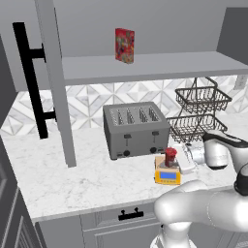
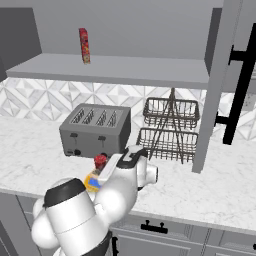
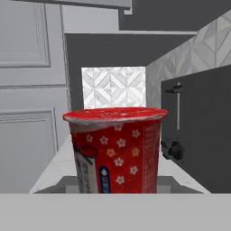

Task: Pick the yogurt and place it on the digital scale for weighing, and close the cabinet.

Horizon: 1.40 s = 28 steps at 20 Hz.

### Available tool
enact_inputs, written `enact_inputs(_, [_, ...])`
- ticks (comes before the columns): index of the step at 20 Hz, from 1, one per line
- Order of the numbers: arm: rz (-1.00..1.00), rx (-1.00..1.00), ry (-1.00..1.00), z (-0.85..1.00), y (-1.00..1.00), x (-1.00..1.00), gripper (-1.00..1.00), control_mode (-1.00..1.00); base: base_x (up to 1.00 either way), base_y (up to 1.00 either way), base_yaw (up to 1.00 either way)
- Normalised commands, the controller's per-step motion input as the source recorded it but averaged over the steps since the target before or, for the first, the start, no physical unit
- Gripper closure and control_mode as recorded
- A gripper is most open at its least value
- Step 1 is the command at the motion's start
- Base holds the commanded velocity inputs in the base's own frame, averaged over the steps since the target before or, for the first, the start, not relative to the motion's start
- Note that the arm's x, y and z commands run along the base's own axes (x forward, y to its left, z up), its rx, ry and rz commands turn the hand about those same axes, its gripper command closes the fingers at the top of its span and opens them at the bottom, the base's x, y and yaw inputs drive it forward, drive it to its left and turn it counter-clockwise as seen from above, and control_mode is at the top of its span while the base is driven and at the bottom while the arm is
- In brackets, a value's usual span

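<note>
The cabinet (image 1: pixel 53 82) is seen across the upper part of both base views, its doors swung wide, with one framed door and black bar handle (image 1: pixel 30 80) standing at the left of the left base view; the closing step is judged not yet done. On its shelf, at the upper centre, a red patterned box (image 1: pixel 124 45) is left standing. Below, the marble counter (image 1: pixel 72 174) carries a grey four-slot toaster (image 1: pixel 135 130) at mid-frame and a two-tier wire basket rack (image 1: pixel 201 111) to its right.

In front of the toaster, lower right of centre, the yellow digital scale (image 1: pixel 167 175) is placed with its blue display facing outward. The yogurt (image 1: pixel 170 156) is seen upright on the scale's grey top plate, so the weighing placement is judged essentially made. In the hand view the cup is centred close ahead, resting on the grey plate, with the toaster's side at the right.

The end effector (image 1: pixel 180 158) is positioned just beside the cup, level with it. Whether it is clenched on the yogurt or released cannot be told, since the fingertips are hidden.
</note>
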Motion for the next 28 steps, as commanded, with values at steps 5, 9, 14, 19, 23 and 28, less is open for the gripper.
enact_inputs(5, [0.00,0.00,-0.01,0.00,0.00,0.09,-1.00,-1.00,0.00,0.00,0.00])
enact_inputs(9, [0.00,0.00,-0.01,0.00,0.00,0.04,-1.00,-1.00,0.00,0.00,0.00])
enact_inputs(14, [0.00,0.01,0.00,0.00,-0.34,0.00,-1.00,-1.00,0.00,0.00,0.00])
enact_inputs(19, [-0.06,0.00,-0.01,0.00,-0.60,-0.08,-1.00,-1.00,0.00,0.00,0.00])
enact_inputs(23, [-0.16,0.11,-0.26,0.14,-0.47,-0.76,-1.00,-1.00,0.00,0.00,0.00])
enact_inputs(28, [-0.14,0.43,-0.44,0.39,-0.33,-0.97,-1.00,-1.00,0.00,0.00,0.00])
